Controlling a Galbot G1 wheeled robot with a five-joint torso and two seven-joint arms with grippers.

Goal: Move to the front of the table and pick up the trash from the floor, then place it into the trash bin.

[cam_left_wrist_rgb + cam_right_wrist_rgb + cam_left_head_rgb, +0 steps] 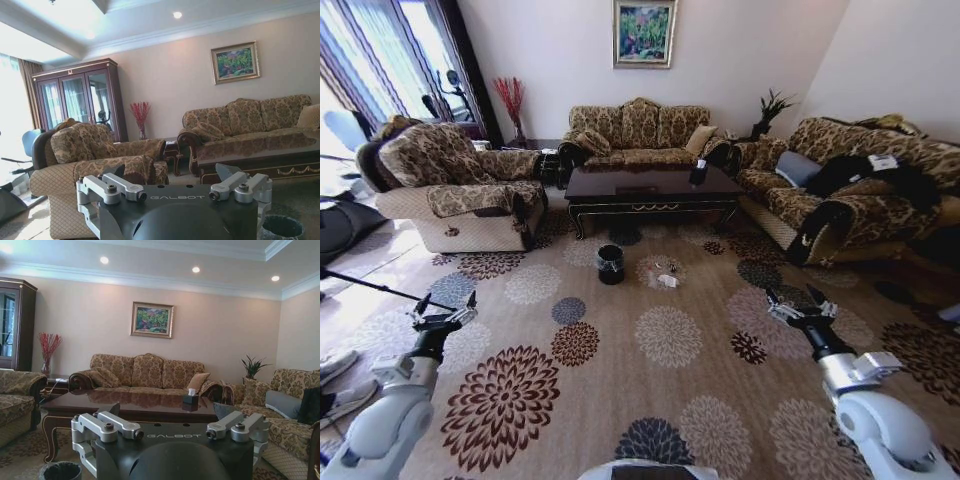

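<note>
The dark glossy table (pixel 650 188) stands ahead in front of the back sofa, with a small dark box on its right end. On the patterned carpet floor (pixel 670 340) before it sits the small black trash bin (pixel 611 264). The trash (pixel 663 272), a few pale scraps, lies just right of the bin. My left gripper (pixel 445 310) and right gripper (pixel 801 300) hover high over the carpet, well short of the trash, both open and empty. The left wrist view has the left gripper (pixel 171 171), the bin (pixel 282 227) and the table (pixel 280 160). The right wrist view has the right gripper (pixel 167 410), the table (pixel 130 405) and the bin (pixel 60 471).
A patterned armchair (pixel 460 190) stands at the left and a long sofa (pixel 850 190) with a black jacket at the right. Another sofa (pixel 640 130) is behind the table. A thin black pole (pixel 370 286) and shoes (pixel 335 365) lie at the left edge. Open carpet stretches ahead.
</note>
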